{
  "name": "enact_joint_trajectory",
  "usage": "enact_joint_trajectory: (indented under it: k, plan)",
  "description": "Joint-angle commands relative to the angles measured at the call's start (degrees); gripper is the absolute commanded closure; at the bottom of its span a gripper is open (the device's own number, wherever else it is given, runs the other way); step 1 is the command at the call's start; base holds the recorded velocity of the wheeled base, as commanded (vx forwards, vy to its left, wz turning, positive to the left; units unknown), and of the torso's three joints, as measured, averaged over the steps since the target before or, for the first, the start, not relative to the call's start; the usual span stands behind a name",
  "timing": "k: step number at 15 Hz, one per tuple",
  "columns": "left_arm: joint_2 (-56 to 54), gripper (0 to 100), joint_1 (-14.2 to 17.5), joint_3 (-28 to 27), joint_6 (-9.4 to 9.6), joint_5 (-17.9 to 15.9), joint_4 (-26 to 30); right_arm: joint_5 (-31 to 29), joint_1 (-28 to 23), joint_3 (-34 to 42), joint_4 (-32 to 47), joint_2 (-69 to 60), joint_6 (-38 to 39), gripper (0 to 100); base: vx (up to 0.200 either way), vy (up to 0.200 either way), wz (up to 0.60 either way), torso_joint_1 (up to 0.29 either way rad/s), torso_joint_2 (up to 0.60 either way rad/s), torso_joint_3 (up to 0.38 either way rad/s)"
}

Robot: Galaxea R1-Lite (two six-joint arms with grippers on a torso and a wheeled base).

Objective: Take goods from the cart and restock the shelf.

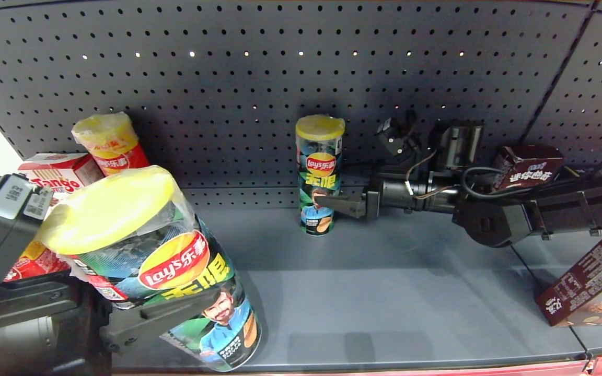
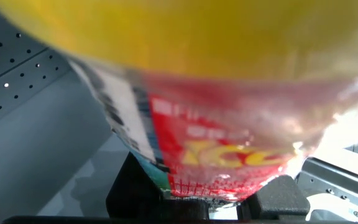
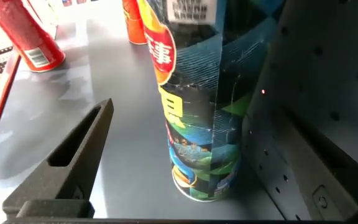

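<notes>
Yellow plastic lid over a thin card tube in glossy film: chip can [image 1: 175,271], tilted, lid end leaning up and toward the robot, foot end low over the front left of the shelf [image 1: 395,297]. Hard to tell whether the foot touches the shelf floor. Clamped across the lower body by the left pincer [image 1: 170,310], closed firmly on the tube.

Handling, as a guess: light, stiff end to end, yet quick to dent under a hard squeeze. Slick film, so apt to slide or twist in a loose hold. Best taken across the middle of the tube, below the lid and the puffed wrap near the top. Needs bringing upright before setting down, tall and narrow as it is and easy to topple.

Farther back, a second can [image 1: 320,175], upright at mid-shelf just in front of the pegboard [image 1: 280,62]. Right pincer [image 1: 330,202] level with its lower half, spread wide, one finger [image 3: 73,162] well apart from the tube. Apparently standing on its own.

Out at the edges: red can [image 1: 113,143] and wafer box [image 1: 58,172] at back left, brown boxes [image 1: 588,282] at right.
</notes>
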Motion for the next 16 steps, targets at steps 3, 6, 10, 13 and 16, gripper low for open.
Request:
enact_joint_trajectory:
  k: [3,6,10,13,16]
  plan:
    - [0.18,100,0.08,0.1,0.0,0.0,0.05,-0.07,0.24,-1.84,0.02,2.8,-0.02,0,0.0,0.0,0.0,0.0,0.0,0.0]
    - [0.18,100,0.79,0.19,0.0,-0.09,-0.04,-0.07,0.68,-3.42,0.02,4.39,-0.02,0,0.0,0.0,0.0,0.0,0.0,0.0]
    - [0.36,100,0.79,0.45,0.0,0.0,-0.04,-0.24,2.0,-6.24,0.02,7.29,0.07,0,0.0,0.0,0.0,0.0,0.0,0.0]
    - [0.53,100,0.79,0.45,0.0,-0.09,-0.12,-0.16,3.06,-9.66,-0.16,10.01,0.07,0,0.0,0.0,0.0,0.0,0.0,0.0]
    - [0.62,100,0.79,0.45,0.0,-0.09,-0.12,-0.68,3.94,-11.33,-0.25,10.8,0.42,100,0.0,0.0,0.0,0.0,0.0,0.0]
